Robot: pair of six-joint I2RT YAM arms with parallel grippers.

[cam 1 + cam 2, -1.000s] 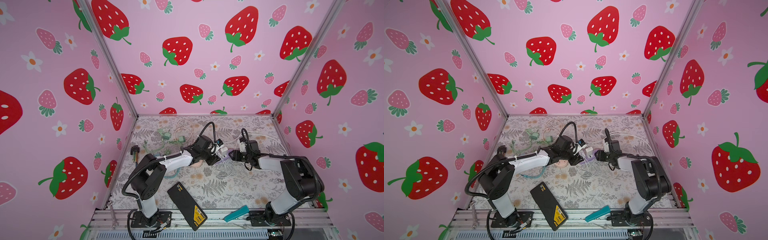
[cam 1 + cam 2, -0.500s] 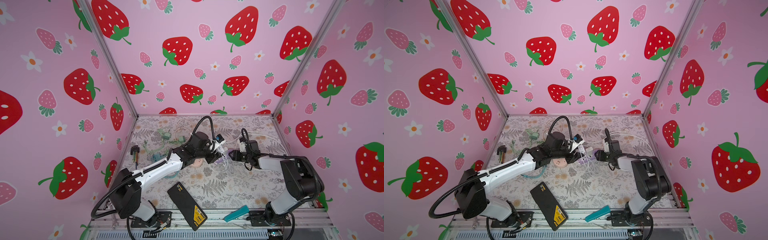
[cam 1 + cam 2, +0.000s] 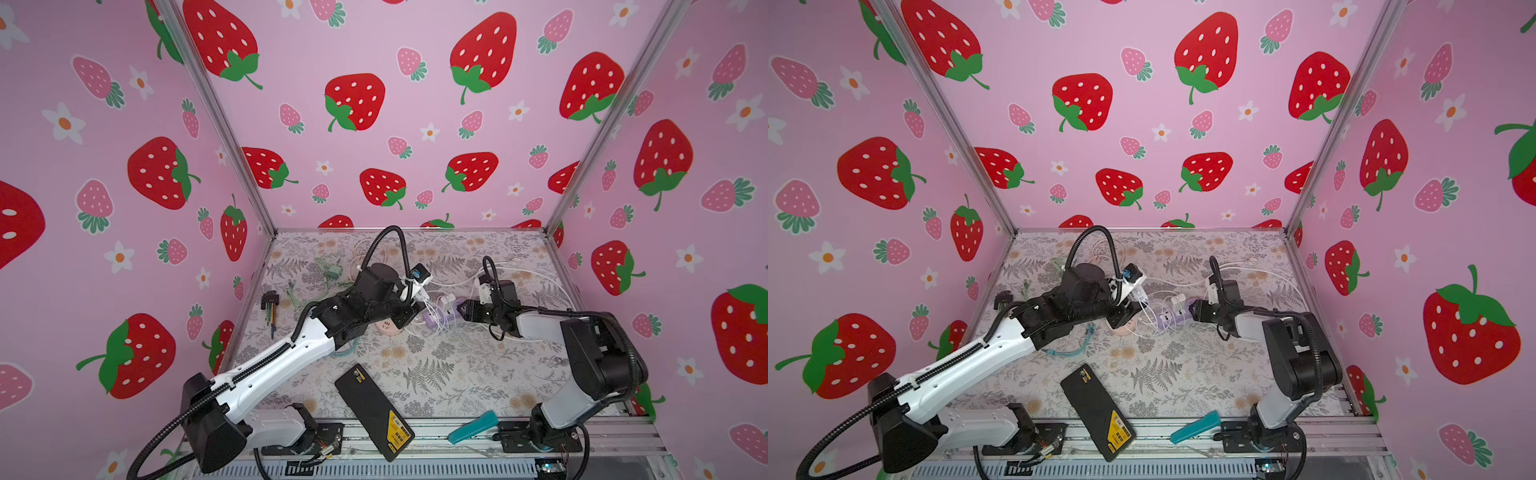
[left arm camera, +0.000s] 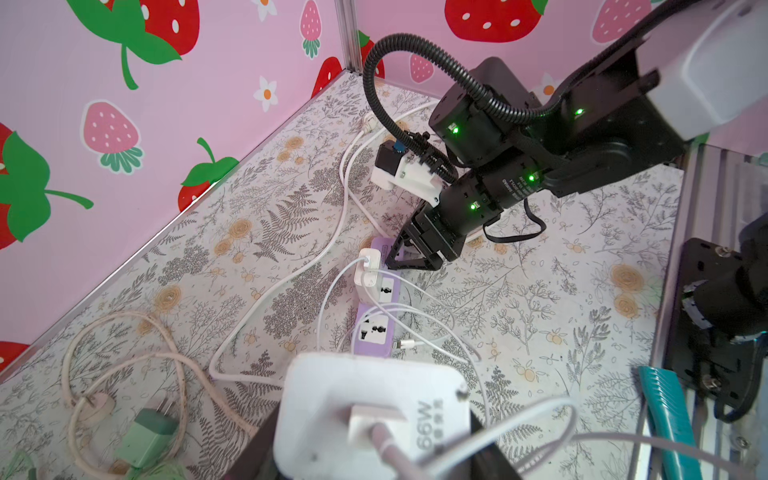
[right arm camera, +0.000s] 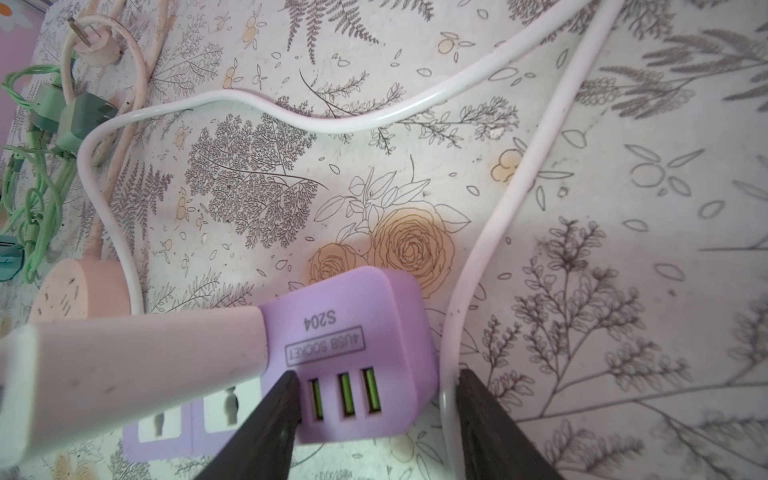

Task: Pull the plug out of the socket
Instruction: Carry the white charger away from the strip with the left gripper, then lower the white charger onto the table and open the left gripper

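Your left gripper point(image 4: 376, 453) is partly closed around the white charger point(image 4: 370, 399), which hangs above the mat, clear of the purple power strip point(image 4: 395, 291). The socket point(image 4: 375, 330) at the strip's free end looks empty, so I judge the plug is out. Your right gripper point(image 5: 376, 374) is clamped on the strip's USB end, with the thick white cord point(image 5: 478, 249) caught against one finger. Hold that clamp while you carry the charger off. Thin white cables point(image 4: 419, 309) loop over the strip and past a second charger point(image 4: 368, 272) plugged in beside the right gripper. I cannot tell which cable belongs to the held charger, and a snag could drag the strip. Lift straight, then travel slowly. Read a top view as a clock with the back wall at 12: the strip lies near centre. The barest mat is toward 6, short of the black device point(image 3: 374, 409) and the teal tool point(image 3: 473, 427) at the front rail. Toward 10 lie the green charger point(image 3: 332, 272) and its cords. The pink round socket point(image 3: 388, 328) sits just beside the strip at 9, and the right arm fills 3.
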